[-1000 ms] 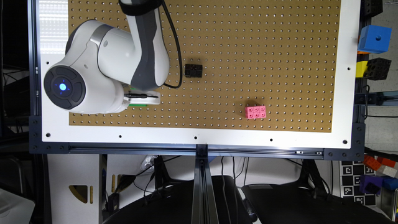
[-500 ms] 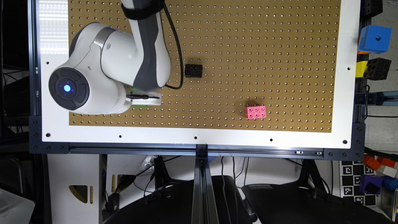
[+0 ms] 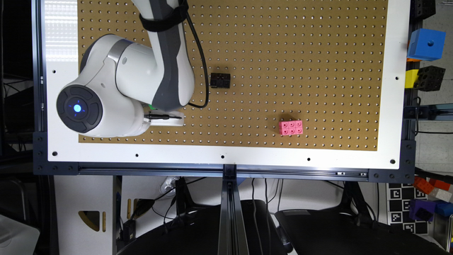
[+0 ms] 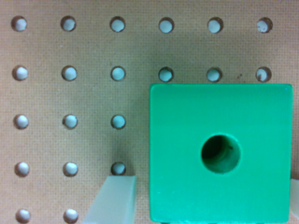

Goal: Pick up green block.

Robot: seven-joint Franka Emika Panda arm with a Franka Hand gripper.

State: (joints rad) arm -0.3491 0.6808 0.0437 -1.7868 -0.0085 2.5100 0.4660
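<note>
The green block (image 4: 219, 154) is a bright green cube with one round dark hole in its face, lying on the brown pegboard (image 4: 70, 98). My gripper (image 4: 203, 200) is open and straddles the block. One pale finger (image 4: 112, 198) stands a small gap away from the block's side, and the other finger (image 4: 295, 200) shows at the far side. In the exterior view the white gripper (image 3: 164, 120) sits under the wrist near the board's lower left. A sliver of the green block (image 3: 152, 106) peeks out beside the gripper, the rest hidden by the arm.
A small black block (image 3: 220, 80) lies on the pegboard (image 3: 283, 53) to the arm's right, and a pink studded brick (image 3: 290, 127) lies further right. Off the board's right edge sit a blue cube (image 3: 426, 44), a yellow piece (image 3: 411, 78) and a black perforated cube (image 3: 431, 78).
The wrist has shifted slightly toward the exterior view's lower edge. The green sliver showed below the white gripper part before; now it shows above it.
</note>
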